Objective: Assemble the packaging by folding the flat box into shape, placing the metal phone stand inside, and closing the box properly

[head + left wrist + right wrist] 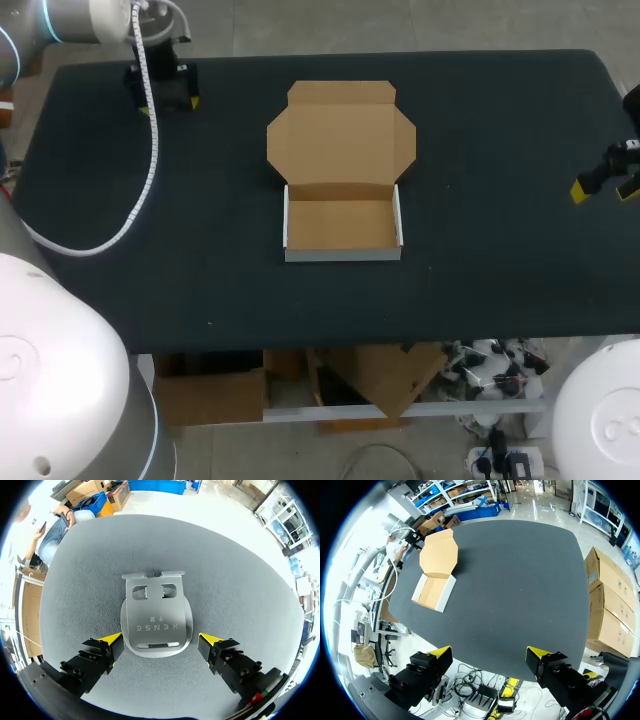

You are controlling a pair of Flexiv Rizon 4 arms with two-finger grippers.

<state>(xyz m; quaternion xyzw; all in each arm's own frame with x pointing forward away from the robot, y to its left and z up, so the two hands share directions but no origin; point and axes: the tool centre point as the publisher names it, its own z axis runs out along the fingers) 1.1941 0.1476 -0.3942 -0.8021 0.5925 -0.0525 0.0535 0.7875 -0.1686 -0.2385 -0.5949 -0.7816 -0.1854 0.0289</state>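
Left gripper (160, 641) spread over the phone stand (156, 620), table's (500, 120) far left corner.
Flat metal could slip from a shallow pinch; right gripper (490, 656) idles, fingers apart.

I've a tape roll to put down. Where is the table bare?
Bare: the wide stretch between the open box and the right gripper, and the near strip in front of the box. Crowded: the far left corner, where the left gripper straddles the metal phone stand, its cable draped beside.
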